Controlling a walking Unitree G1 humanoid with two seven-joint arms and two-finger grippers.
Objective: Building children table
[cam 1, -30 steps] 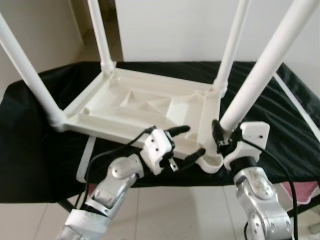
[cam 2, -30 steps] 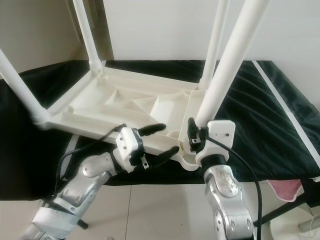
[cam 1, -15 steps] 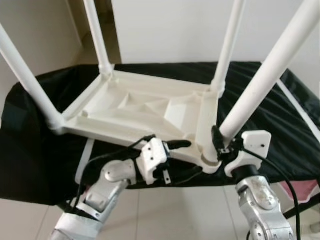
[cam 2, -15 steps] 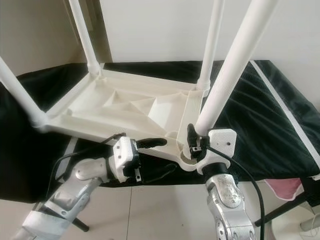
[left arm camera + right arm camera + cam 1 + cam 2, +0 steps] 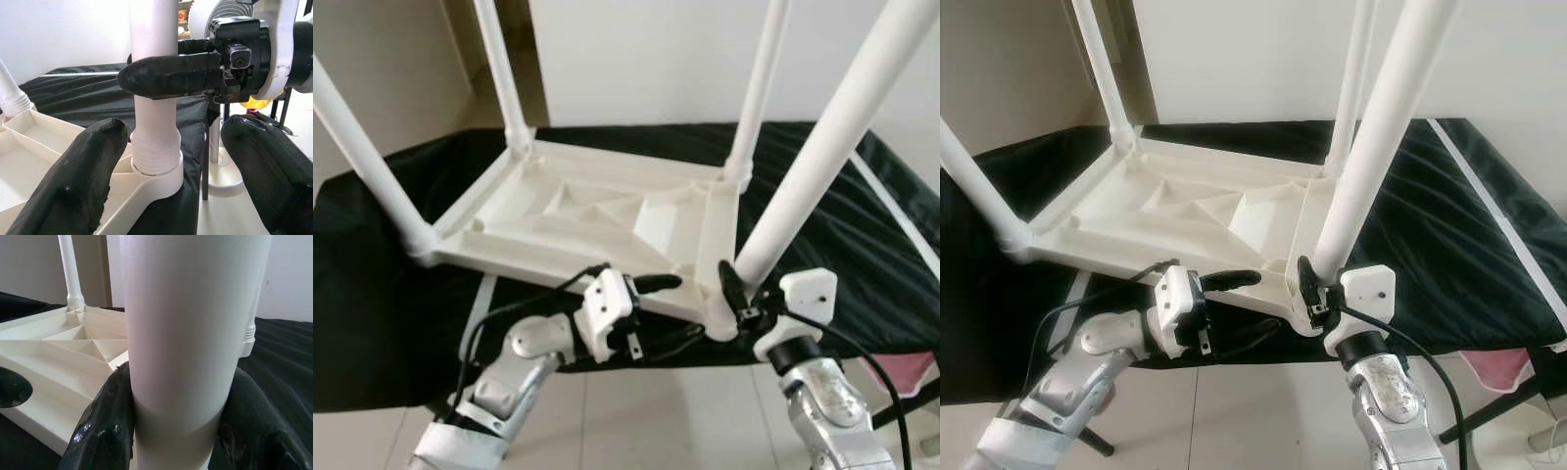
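A white children's table top (image 5: pixel 587 211) lies upside down on a black-covered table (image 5: pixel 372 294), with white legs standing up from its corners. My right gripper (image 5: pixel 739 294) is shut on the near right leg (image 5: pixel 822 147) just above its socket; in the right wrist view both fingers (image 5: pixel 102 431) press against the leg (image 5: pixel 181 333). My left gripper (image 5: pixel 671 311) is open at the top's front edge, one finger above the edge and one below, just left of that corner. The left wrist view looks at the leg's threaded base (image 5: pixel 154 156) between its spread fingers (image 5: pixel 83 176).
The other legs rise at near left (image 5: pixel 362 147), far left (image 5: pixel 504 69) and far right (image 5: pixel 759 88). The near right corner is just inside the black cloth's front edge. A white strip (image 5: pixel 901 225) runs along the cloth's right side. Something pink (image 5: pixel 915 367) lies low at right.
My left gripper has dropped and drawn back a little, its fingers now straddling the top's front edge. The right gripper has kept its hold on the leg. The camera has shifted slightly.
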